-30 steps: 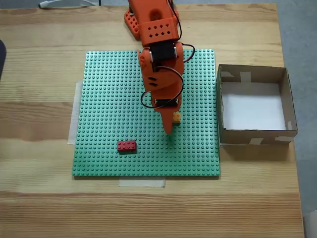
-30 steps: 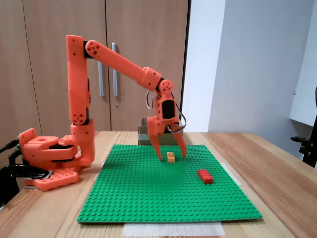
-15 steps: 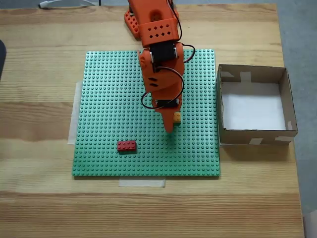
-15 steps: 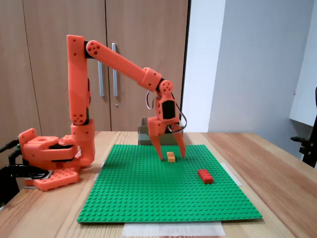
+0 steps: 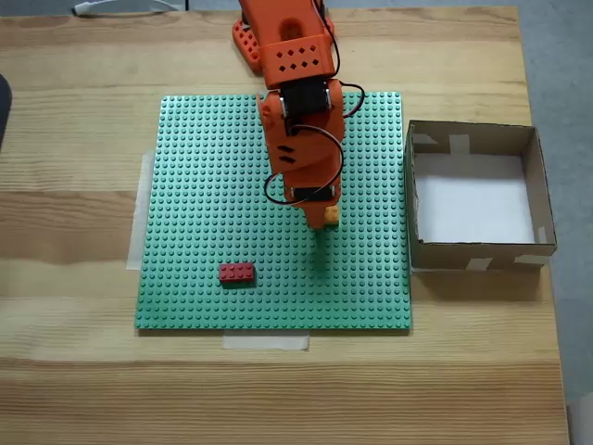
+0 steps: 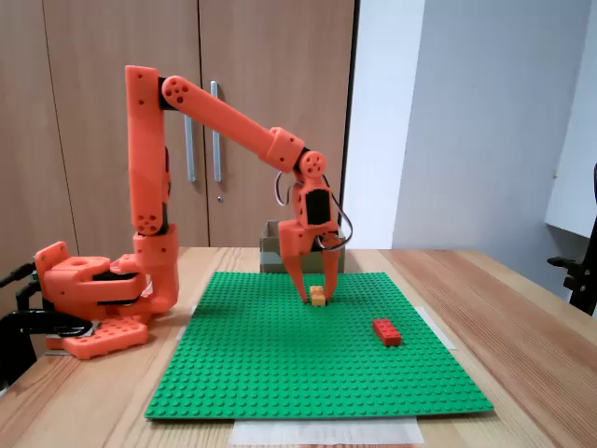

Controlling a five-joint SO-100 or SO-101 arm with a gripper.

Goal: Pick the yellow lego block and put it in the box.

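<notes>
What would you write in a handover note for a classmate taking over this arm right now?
Gripper: down on the green baseplate, fingers closed around the yellow block; it looks gripped but not lifted.
Box: beside the baseplate's right edge in the top-down fixed view, nothing in it.
Red block: on the baseplate, apart from the gripper; leave it.
Done: reach and grasp.
Left: lift, carry to the box, release.
</notes>
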